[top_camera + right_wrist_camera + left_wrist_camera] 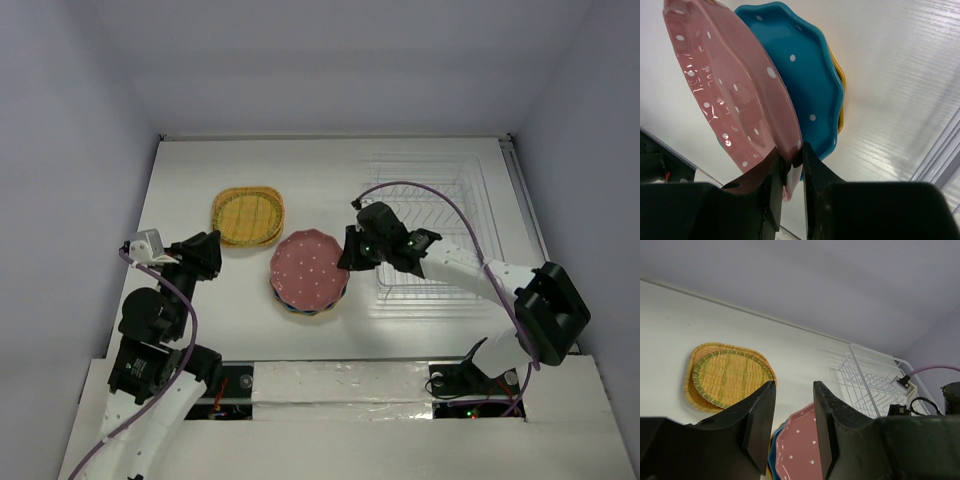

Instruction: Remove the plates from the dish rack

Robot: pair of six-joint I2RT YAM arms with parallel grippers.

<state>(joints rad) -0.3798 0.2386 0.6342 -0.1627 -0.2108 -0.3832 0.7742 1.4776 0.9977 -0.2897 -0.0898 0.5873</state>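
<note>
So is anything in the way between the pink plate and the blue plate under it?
No, nothing visible. The right tool pinches the pink plate by its rim, tilted over the blue plate; nothing shows between them.

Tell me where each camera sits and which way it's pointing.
Top external: above and behind the bases, looking down on the white table; left arm and right arm show.
Left wrist: on the left arm, facing across the table at the tan woven rounded-square plates and the white wire dish rack; the open left tool shows.
Right wrist: on the right arm, looking along the right tool, shut on the rim of the dusty-red dotted scalloped plate over the blue dotted plate.
Shared: all three show the dusty-red plate.
</note>
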